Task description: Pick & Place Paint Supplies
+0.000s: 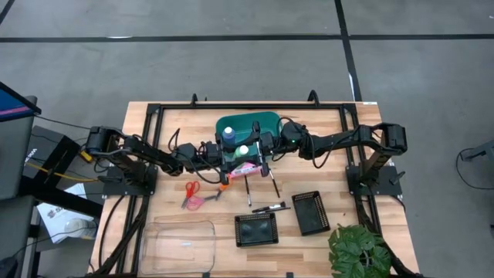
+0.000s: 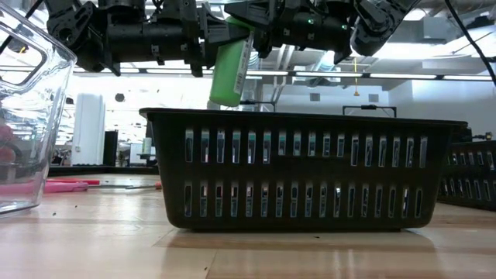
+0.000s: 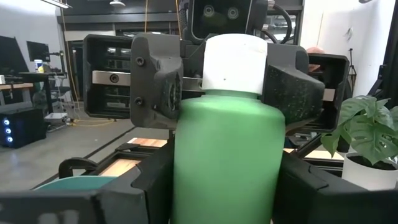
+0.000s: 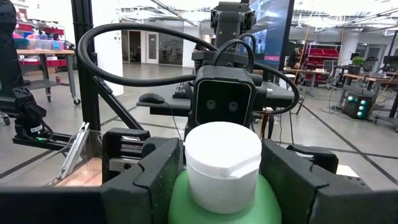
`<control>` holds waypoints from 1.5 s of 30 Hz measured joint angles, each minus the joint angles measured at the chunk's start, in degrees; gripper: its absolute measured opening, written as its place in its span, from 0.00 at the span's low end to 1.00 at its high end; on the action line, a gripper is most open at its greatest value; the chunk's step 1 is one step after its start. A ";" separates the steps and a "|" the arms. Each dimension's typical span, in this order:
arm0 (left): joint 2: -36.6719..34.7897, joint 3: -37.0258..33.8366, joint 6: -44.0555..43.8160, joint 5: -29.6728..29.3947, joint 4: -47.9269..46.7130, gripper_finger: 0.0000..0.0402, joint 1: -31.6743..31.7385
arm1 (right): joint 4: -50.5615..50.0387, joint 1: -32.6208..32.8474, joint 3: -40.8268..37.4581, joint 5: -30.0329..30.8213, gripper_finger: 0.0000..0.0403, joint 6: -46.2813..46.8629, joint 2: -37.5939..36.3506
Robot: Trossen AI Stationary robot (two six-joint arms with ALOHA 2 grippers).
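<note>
The job is in its early part. Only the blue bottle [image 1: 228,135] seems to be put away, standing at the 8 o'clock side of the teal basket [image 1: 258,122], which sits at the table's [image 1: 332,154] 12 o'clock edge.

The green bottle [image 3: 227,155] is in the air at the table's middle, just at 6 o'clock of the basket and above the level of its rim, caught between both arms. The right gripper [image 1: 255,147] is clamped on it at the white cap and shoulder. The left gripper [image 1: 234,153] sits around the bottle's body, but I cannot tell whether it grips or has let go. I judge this a hand-over, with the drop into the basket not yet made.

Left on the table:
- the pink bottle [image 1: 245,167], lying just at 6 o'clock of the grippers
- the scissors [image 1: 193,194], a loose group towards 7 o'clock
- the thin brushes [image 1: 248,190], scattered towards 5 and 6 o'clock

The two black mesh trays [image 1: 255,229] at the 6 o'clock edge look empty.
</note>
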 joint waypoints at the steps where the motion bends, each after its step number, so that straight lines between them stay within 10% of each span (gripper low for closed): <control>1: 0.00 0.00 0.01 0.01 0.00 0.48 0.00 | 0.00 0.00 0.00 0.00 0.47 0.00 0.00; 22: -1.35 -1.83 0.35 3.68 -0.59 0.52 0.00 | -0.48 0.11 0.00 -0.09 0.47 -0.17 0.11; 45: -28.27 -20.84 0.32 3.19 -4.74 0.57 -0.04 | -3.66 -7.03 -0.02 5.39 0.47 -0.01 -0.22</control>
